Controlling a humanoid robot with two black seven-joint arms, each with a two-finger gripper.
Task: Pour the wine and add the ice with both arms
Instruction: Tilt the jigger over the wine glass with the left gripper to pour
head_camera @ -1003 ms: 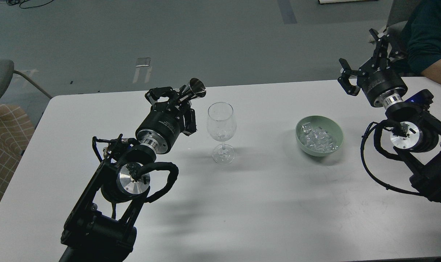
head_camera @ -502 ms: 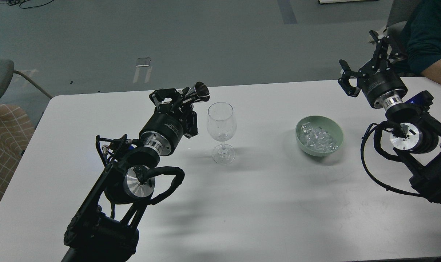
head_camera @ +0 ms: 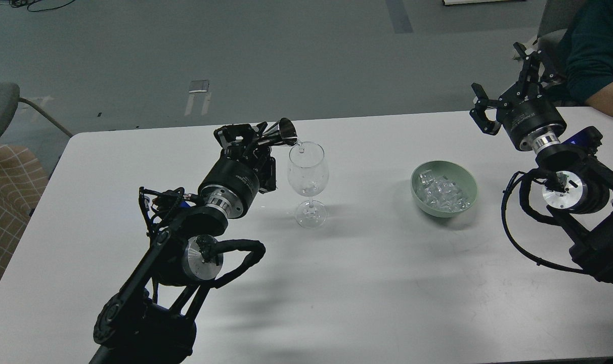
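Observation:
A clear stemmed wine glass (head_camera: pixel 308 174) stands upright on the white table (head_camera: pixel 367 283). My left gripper (head_camera: pixel 258 139) is shut on a small silver metal measuring cup (head_camera: pixel 285 134), tilted with its mouth at the glass's left rim; a clear trickle shows at the lip. A pale green bowl (head_camera: pixel 463 202) to the right holds several clear ice cubes (head_camera: pixel 440 192). My right gripper (head_camera: pixel 506 76) is open and empty, raised above the table's far right edge, up and right of the bowl.
A person's teal-sleeved arm (head_camera: pixel 597 55) rests at the table's far right corner, just behind my right gripper. A grey chair (head_camera: pixel 0 108) and a checked cushion (head_camera: pixel 8 197) stand off the table's left side.
My left gripper has moved right with the metal cup and tipped it further, so its mouth now meets the glass rim. The right arm has barely moved.

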